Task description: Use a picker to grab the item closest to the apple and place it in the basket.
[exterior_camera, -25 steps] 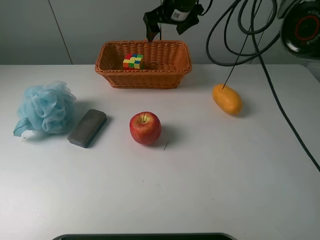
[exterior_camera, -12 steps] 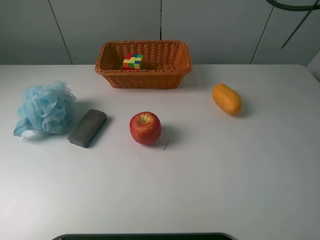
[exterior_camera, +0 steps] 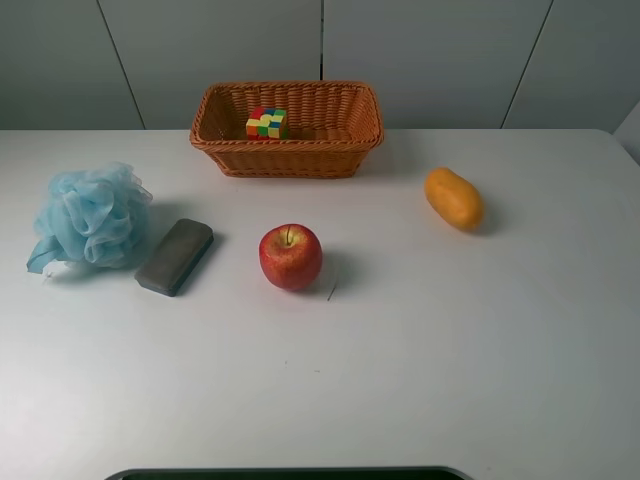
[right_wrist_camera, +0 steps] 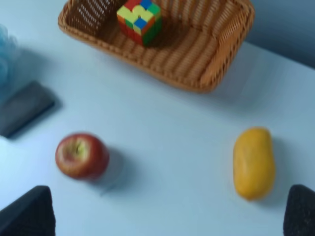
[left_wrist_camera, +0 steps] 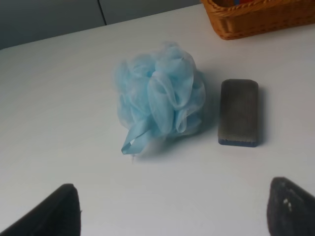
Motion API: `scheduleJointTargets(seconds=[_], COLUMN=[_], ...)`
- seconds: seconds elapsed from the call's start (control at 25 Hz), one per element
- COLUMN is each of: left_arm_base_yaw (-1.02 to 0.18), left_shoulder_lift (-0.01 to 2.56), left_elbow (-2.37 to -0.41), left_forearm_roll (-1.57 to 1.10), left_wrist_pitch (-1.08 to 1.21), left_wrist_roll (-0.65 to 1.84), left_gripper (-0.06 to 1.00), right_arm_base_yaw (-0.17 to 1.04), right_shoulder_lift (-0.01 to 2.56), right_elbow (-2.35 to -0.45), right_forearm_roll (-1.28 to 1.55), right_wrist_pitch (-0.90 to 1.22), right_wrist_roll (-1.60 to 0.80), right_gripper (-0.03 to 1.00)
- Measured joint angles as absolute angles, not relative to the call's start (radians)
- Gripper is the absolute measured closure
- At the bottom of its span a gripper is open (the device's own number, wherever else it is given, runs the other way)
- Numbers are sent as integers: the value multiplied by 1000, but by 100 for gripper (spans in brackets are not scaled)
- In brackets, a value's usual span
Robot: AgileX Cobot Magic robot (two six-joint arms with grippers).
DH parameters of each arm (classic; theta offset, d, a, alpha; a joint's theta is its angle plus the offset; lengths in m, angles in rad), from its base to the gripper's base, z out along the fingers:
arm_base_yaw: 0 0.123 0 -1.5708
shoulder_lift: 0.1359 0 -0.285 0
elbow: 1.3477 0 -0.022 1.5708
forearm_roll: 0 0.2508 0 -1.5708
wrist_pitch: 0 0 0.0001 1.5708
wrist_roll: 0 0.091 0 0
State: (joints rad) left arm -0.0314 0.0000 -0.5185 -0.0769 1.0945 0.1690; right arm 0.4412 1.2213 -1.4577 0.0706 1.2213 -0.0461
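From the high view, our cube [exterior_camera: 266, 122] lies in the basket [exterior_camera: 350, 150], so the placing looks done; the apple [exterior_camera: 291, 256] sits on the counter [exterior_camera: 420, 360]. Our left wrist view shows left fingers [left_wrist_camera: 49, 216] spread wide. Our right wrist view is blurred, its right fingers [right_wrist_camera: 29, 211] wide too, tips in view.

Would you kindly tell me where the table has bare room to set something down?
The widest bare stretch of the table is the whole near side, in front of the apple. Another runs between apple and mango. It is crowded on the left, where the blue bath pouf and grey block lie side by side; the basket already holds a cube.
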Motion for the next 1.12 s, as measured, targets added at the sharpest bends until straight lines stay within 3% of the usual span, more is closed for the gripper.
scheduleJointTargets(seconds=[0.44,0.8,1.12], left_arm_base_yaw=[-31,-31,-31], left_shoulder_lift=[0,0,0], left_elbow=[-518,-518,-518], left_forearm_roll=[-77,-77,-77], left_wrist_pitch=[1094,1094,1094], left_wrist_roll=[167,167,167], left_gripper=[22,22,22], right_arm_base_yaw=[424,200,49], right_shoulder_lift=[680,265,3], right_elbow=[-941,-608,-512], right_forearm_roll=[74,91,92], right_wrist_pitch=[1224,1156,1107], right_wrist_roll=[-44,-42,-53], right_gripper=[27,27,27])
